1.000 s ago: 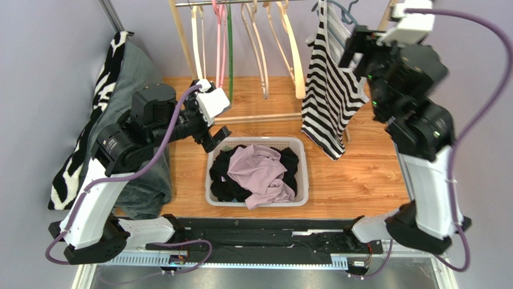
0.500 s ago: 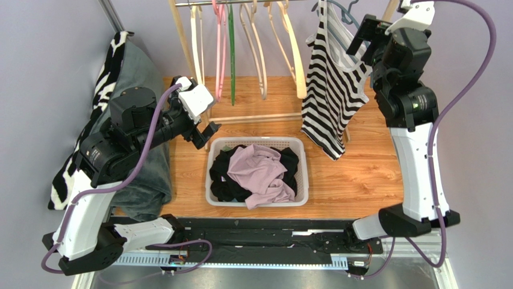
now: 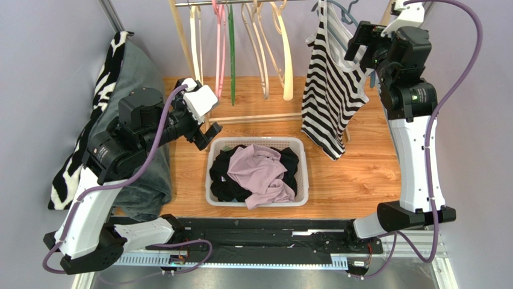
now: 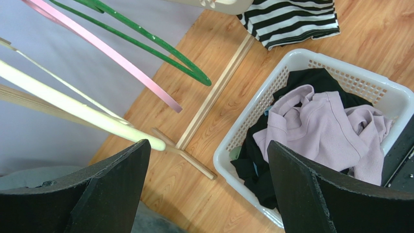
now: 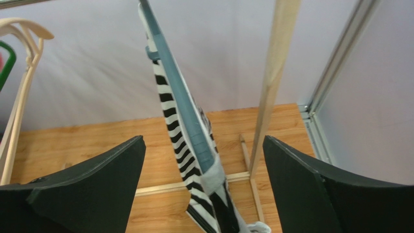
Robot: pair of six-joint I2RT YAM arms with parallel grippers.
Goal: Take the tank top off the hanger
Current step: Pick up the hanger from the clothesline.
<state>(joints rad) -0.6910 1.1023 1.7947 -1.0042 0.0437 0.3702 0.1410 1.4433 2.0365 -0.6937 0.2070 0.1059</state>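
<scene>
Since the frame half a second back, my left arm has slid a little toward the middle of the top view and a cream hanger (image 3: pixel 283 66) on the rail has swung left, while my right arm has barely shifted.

Nearest me, the white basket (image 3: pixel 259 140) sits at lower centre on the wooden table (image 3: pixel 361 174), holding a pink top (image 3: pixel 259 171) over dark clothes. My left gripper (image 3: pixel 208 135) hovers high above the basket's upper left corner, fingers wide apart and holding nothing.

Farther back at upper right, the striped tank top (image 3: pixel 331 96) hangs on its blue-grey hanger (image 5: pixel 180 92), hem dangling above the table. My right gripper (image 3: pixel 360 42) is raised beside the top's upper edge. In its wrist view the fingers are spread wide, with the hanger and the tank top between them and touching neither.
</scene>
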